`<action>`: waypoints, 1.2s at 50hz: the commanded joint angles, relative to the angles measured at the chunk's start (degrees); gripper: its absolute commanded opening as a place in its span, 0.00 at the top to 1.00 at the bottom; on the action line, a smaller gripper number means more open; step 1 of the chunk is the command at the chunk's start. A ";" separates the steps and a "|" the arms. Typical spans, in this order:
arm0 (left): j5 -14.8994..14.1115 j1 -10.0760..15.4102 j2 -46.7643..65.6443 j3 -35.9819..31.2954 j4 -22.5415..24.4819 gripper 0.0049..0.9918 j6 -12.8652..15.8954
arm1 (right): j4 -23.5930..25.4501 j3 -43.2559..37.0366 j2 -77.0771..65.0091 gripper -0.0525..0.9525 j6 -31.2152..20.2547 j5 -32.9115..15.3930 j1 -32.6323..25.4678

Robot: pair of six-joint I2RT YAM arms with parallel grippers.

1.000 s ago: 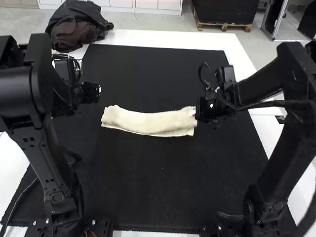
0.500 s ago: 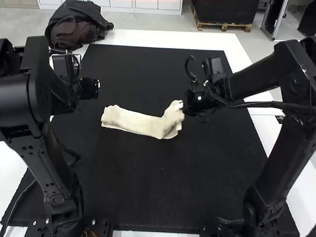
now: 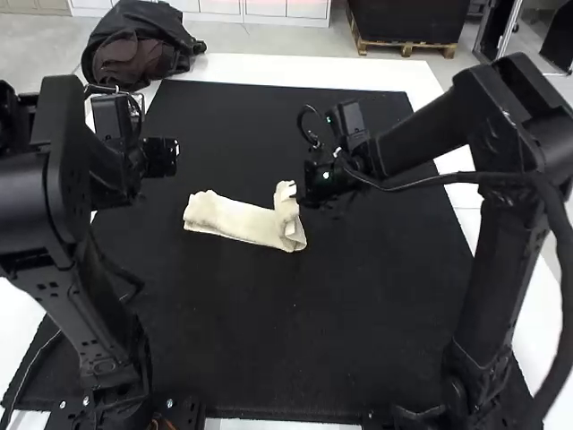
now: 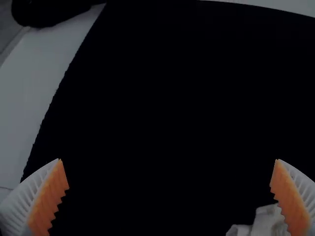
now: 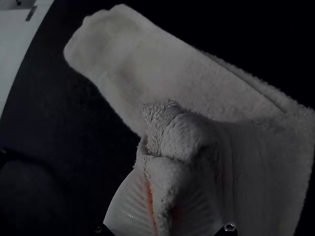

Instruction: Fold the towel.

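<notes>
Cream-coloured and fluffy, the towel in your high view lies as a narrow folded strip on the black mat. Its end toward the right arm is raised at the right gripper; your left gripper is apart from it.

In the left wrist view, you see the left gripper with its jaws wide apart, and a crumpled part of the towel near one finger.

In your right wrist view, the jaws are clamped on the towel's bunched end, beside its flatter part.
</notes>
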State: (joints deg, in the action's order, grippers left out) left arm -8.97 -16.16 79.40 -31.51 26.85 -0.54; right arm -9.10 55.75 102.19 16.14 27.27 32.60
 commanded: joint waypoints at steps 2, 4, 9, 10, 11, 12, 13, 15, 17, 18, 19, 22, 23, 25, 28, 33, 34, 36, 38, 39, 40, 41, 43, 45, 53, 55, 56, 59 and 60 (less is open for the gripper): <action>1.33 -0.45 -2.05 1.10 1.10 0.03 -0.52 | -1.09 4.46 2.40 0.97 1.35 0.51 2.47; 1.33 -0.36 -2.23 1.27 1.19 0.03 -0.69 | -1.18 5.60 3.63 0.97 1.44 0.51 3.08; 1.33 -0.45 -2.32 1.62 1.19 0.03 -1.13 | -1.18 8.68 6.35 0.97 1.52 0.51 4.58; 1.33 -0.45 -2.32 1.71 1.27 0.03 -1.13 | -1.18 9.38 6.70 0.97 1.52 0.42 4.84; 1.33 -0.45 -2.32 1.80 1.27 0.03 -1.22 | -1.18 10.08 7.32 0.97 1.61 0.42 5.19; 1.33 -0.45 -2.32 1.89 1.36 0.03 -1.22 | -1.18 10.79 7.93 0.97 1.61 0.51 5.54; 1.33 -0.45 -2.32 1.98 1.36 0.03 -1.22 | -1.18 11.23 8.20 0.97 1.61 0.51 5.63; 1.33 -0.45 -2.32 2.15 1.54 0.03 -1.22 | -1.18 12.63 9.43 0.97 1.61 0.42 6.25; 1.33 -0.45 -2.32 2.41 1.89 0.03 -1.22 | -1.00 14.13 10.57 0.97 1.70 0.42 6.78; 1.33 -0.45 -2.32 2.50 2.06 0.03 -1.22 | -1.00 14.65 11.01 0.97 1.70 0.42 6.95; 1.33 -0.45 -2.32 2.59 2.15 0.03 -1.22 | -1.00 15.27 11.54 0.97 1.70 0.42 7.13; 1.33 -0.45 -2.32 2.85 2.42 0.03 -1.31 | -1.00 17.20 13.03 0.97 1.70 0.42 7.92; 1.33 -0.45 -2.40 2.85 2.42 0.03 -1.40 | -1.00 17.73 13.47 0.97 1.70 0.51 8.09; 1.41 -0.45 -2.32 3.03 2.42 0.03 -1.84 | -0.92 19.05 14.44 0.97 1.79 0.51 8.36; 1.41 -0.45 -2.32 3.12 2.77 0.03 -2.10 | -0.92 20.72 15.84 0.97 1.79 0.42 8.88; 1.59 -0.45 -2.40 3.21 3.12 0.03 -2.19 | -0.83 23.62 18.31 0.97 1.79 0.51 9.76; 1.59 -0.54 -2.32 3.21 3.21 0.03 -2.19 | -0.83 24.23 18.83 0.97 1.79 0.51 9.85; 1.59 -0.62 -2.40 3.21 3.47 0.03 -2.36 | -0.83 25.55 19.98 0.97 1.88 0.51 10.20; 1.59 -0.71 -2.40 3.21 3.65 0.03 -2.45 | -0.83 26.70 20.85 0.97 1.88 0.51 10.38; 1.59 -0.71 -2.32 3.21 3.65 0.03 -2.45 | -0.74 27.22 21.21 0.97 1.88 0.51 10.55; 1.59 -0.80 -2.40 3.21 3.73 0.03 -2.45 | -0.65 27.84 21.73 0.97 1.88 0.51 10.64; 1.59 -0.80 -2.40 3.21 3.73 0.03 -2.45 | -0.65 28.37 22.17 0.97 1.88 0.51 10.82; 1.59 -0.80 -2.32 3.21 3.73 0.03 -2.45 | -0.65 29.42 22.96 0.97 1.96 0.51 10.99; 1.59 -0.80 -2.32 3.21 3.82 0.03 -2.45 | -0.48 30.83 24.11 0.97 1.96 0.51 11.17; 1.59 -0.80 -2.32 3.21 3.82 0.03 -2.54 | 0.49 35.40 27.18 0.97 2.14 0.51 11.52; 1.59 -0.89 -2.32 3.21 3.82 0.03 -2.45 | 1.02 36.71 27.97 0.97 2.14 0.59 11.70; 1.59 -0.89 -2.32 3.12 3.82 0.03 -2.45 | 1.19 37.33 28.33 0.97 2.14 0.59 11.79; 1.50 -1.06 -2.32 3.21 3.91 0.03 -2.54 | 1.54 38.74 29.38 0.97 2.14 0.51 11.96; 1.50 -1.15 -2.40 3.21 4.00 0.03 -2.54 | 1.54 39.18 29.56 0.97 2.14 0.51 12.05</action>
State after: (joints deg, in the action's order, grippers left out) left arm -7.70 -16.29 78.67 -28.25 30.09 -2.48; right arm -7.62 91.07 130.87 17.65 27.24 43.55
